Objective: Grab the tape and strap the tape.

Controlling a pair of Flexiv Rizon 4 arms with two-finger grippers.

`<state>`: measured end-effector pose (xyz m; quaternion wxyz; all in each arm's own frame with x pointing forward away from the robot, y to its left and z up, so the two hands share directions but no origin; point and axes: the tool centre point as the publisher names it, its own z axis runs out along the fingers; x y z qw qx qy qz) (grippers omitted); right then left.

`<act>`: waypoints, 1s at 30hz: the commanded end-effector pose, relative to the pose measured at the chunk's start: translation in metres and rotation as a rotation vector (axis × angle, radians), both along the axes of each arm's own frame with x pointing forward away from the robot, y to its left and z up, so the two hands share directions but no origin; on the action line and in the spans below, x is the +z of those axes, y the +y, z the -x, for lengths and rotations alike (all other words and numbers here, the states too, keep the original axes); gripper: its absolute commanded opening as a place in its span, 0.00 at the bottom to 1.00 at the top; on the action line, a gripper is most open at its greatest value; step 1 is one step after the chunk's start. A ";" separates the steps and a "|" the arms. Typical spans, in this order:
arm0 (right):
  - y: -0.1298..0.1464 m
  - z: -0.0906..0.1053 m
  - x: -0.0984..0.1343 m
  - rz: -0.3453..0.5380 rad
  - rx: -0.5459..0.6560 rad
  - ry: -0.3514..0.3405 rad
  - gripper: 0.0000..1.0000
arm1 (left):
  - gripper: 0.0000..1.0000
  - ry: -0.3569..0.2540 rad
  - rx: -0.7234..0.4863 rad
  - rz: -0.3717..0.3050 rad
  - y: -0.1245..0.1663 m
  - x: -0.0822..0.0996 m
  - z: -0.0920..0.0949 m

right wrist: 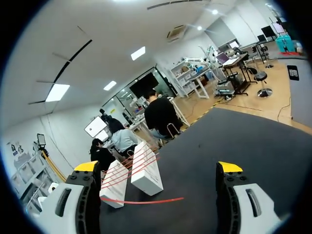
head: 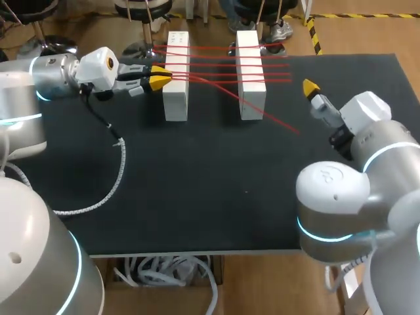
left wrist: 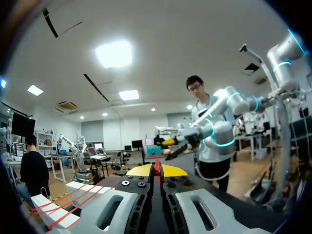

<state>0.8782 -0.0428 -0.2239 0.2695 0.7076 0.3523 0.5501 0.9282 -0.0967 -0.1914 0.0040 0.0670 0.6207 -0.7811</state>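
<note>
Nearest me the black table (head: 197, 197) carries only the white ribbed cable (head: 111, 184) trailing from my left arm. Further in, on the right, my right gripper (head: 314, 92) hangs over the mat with its fingers wide apart and nothing between them; its own view shows the white blocks, red tape and mat between the yellow tips (right wrist: 156, 168).

Just left of it a loose end of the red tape (head: 275, 118) sticks out slanting above the mat. It runs back past the right block (head: 251, 85) toward the left block (head: 176, 92). The rest of the tape is strung in several lines between the tops of those two white blocks, which stand upright side by side, well apart.

At the left block's outer side my left gripper (head: 161, 79) is closed on the tape (left wrist: 157, 168) – a thin red strip shows pinched between its tips.

I judge the tape very light, thin and limp – it will sag or twist unless kept taut, and it may be sticky. The blocks look light enough to tip under a hard pull. For my right gripper, the best hold seems the loose end above the mat, pinched flat across its width
</note>
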 end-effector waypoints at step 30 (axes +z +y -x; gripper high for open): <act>0.039 0.018 -0.018 -0.458 0.023 -0.124 1.00 | 0.00 0.000 -0.004 0.002 0.000 -0.001 -0.001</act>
